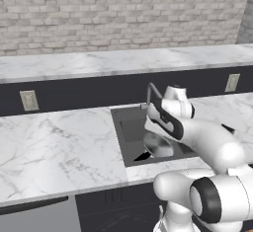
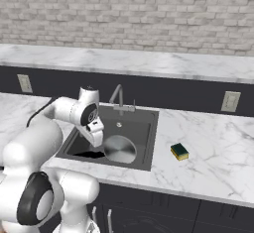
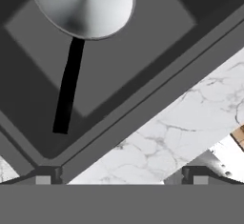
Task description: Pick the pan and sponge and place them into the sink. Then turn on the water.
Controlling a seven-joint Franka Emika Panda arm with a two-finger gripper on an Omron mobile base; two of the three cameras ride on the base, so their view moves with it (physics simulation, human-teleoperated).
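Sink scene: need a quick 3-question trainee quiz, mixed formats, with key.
1. True or false: the pan lies inside the sink.
2. Where is the sponge? A) in the sink B) on the counter right of the sink C) in the gripper
3. Fill in: the gripper's jaws stand ____ with nothing between them.

Key: 1 true; 2 B; 3 open
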